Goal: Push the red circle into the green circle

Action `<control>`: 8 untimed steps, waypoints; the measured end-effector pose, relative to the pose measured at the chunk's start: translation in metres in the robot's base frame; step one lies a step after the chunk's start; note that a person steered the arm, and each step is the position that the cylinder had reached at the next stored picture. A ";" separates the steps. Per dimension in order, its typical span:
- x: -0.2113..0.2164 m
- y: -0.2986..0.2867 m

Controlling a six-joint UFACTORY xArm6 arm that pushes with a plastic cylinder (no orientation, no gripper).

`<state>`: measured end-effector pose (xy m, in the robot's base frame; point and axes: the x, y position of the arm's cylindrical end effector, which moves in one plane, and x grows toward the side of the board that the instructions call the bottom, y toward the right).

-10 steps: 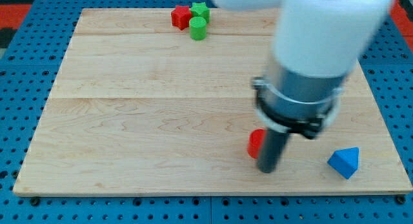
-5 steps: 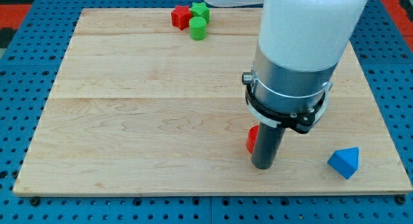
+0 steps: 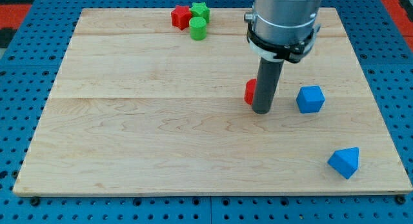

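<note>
Wooden board: my tip, a bare rod with no pincer, touches red circle right of centre. Green circle sits well apart near the top edge. Risk: an off-centre push could slip the red circle sideways.

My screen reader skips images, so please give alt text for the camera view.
My tip sits against the right side of the red circle mid-board; the green circle waits far off at the top by a red star and green star.

1. No text, label, brand, number or sign can be read on the wooden board.
2. The blocks on that board appear unmarked, though they are shown too small for certainty.
</note>
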<state>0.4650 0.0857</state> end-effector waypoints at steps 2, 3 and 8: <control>-0.048 -0.042; -0.038 -0.027; -0.116 -0.052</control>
<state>0.3486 0.0332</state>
